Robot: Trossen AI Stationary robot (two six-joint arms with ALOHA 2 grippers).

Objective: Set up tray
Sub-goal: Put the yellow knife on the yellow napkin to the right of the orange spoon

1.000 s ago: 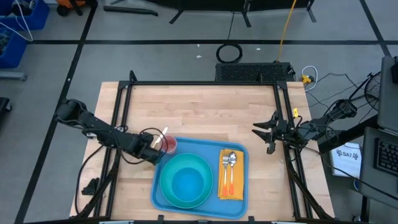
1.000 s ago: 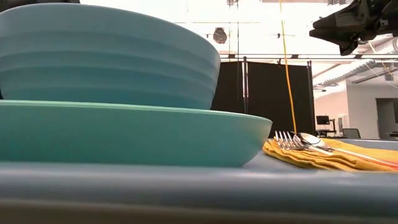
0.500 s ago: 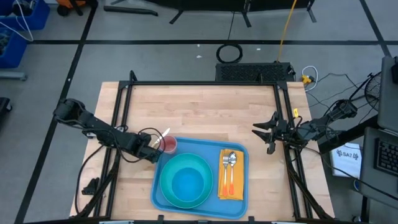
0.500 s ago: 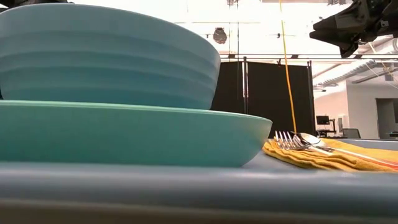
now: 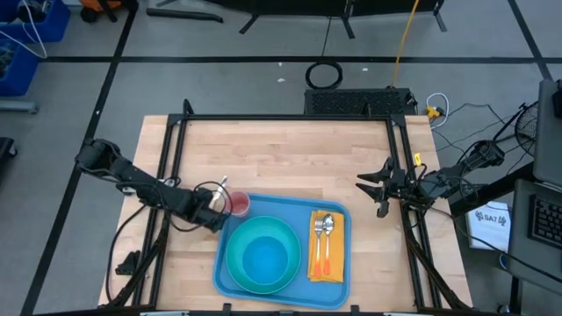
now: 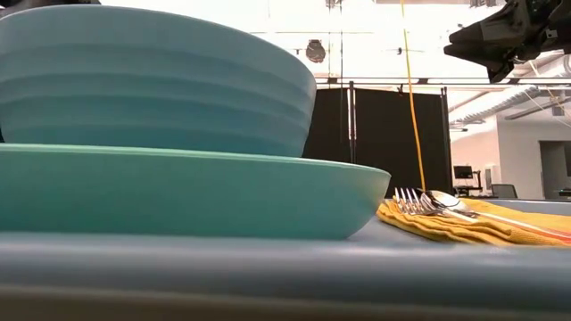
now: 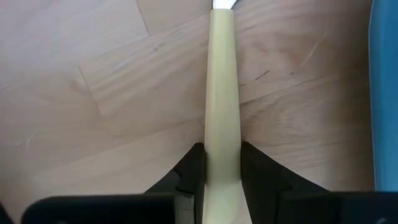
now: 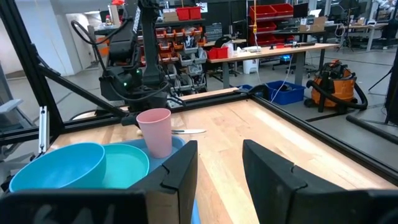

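Wooden table (image 5: pixel 281 158) bears glossy blue tray (image 5: pixel 338 285); left gripper (image 7: pixel 221 177) clamps cream knife handle (image 7: pixel 222 93).

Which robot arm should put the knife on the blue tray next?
The left. Its claw is shut on the knife's pale handle, right beside the tray and pink cup. The right claw hangs open near the table's right edge, holding nothing.

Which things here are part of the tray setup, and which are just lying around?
Job: tray, plate, bowl, napkin, fork, spoon, cup, knife in left gripper.
Lying about: cable coil, blue bin on floor. Right gripper waits, table's right edge.
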